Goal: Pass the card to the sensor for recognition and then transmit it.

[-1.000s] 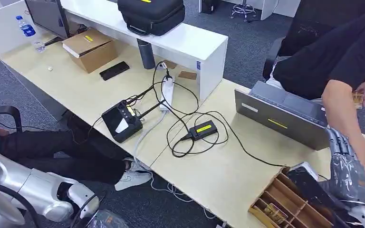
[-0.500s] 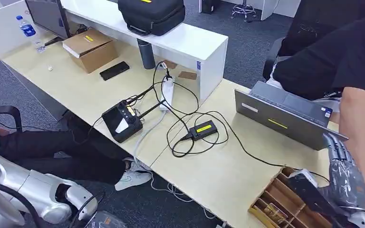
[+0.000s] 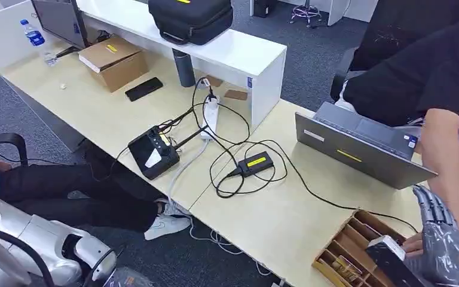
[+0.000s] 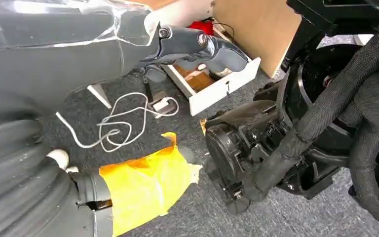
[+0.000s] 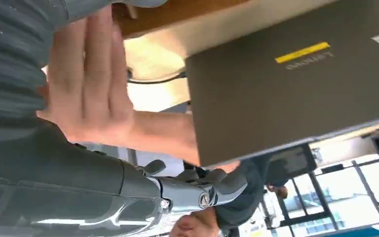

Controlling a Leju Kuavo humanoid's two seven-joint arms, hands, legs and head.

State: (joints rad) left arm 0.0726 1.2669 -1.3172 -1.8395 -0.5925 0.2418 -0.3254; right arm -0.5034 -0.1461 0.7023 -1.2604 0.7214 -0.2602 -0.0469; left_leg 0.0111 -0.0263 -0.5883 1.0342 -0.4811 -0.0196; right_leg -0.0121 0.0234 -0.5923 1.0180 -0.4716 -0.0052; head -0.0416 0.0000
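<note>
- Down at the near right corner of the table (image 3: pixel 287 221), a dark flat object with a pale end (image 3: pixel 385 254) lies against the robot's right hand (image 3: pixel 445 248), over the wooden divided tray (image 3: pixel 343 254); I take it for part of the robot's own arm, though I cannot be sure.
- Half a second ago that hand stood higher, near the laptop (image 3: pixel 358 146); it has come down and nearer the tray.
- Whether its fingers clasp the object I cannot tell; they look fairly straight.
- A person's hand (image 5: pixel 86 74) reaches to the tray past the robot's hand, and the person's arm (image 3: pixel 448 161) has followed it down.
- Sensor: the small black box with a yellow label (image 3: pixel 254 163), by my guess, sits well apart to the left, so the scan is not yet done.
- Left hand (image 4: pixel 197 44) hangs low beside the robot, curled on nothing.
</note>
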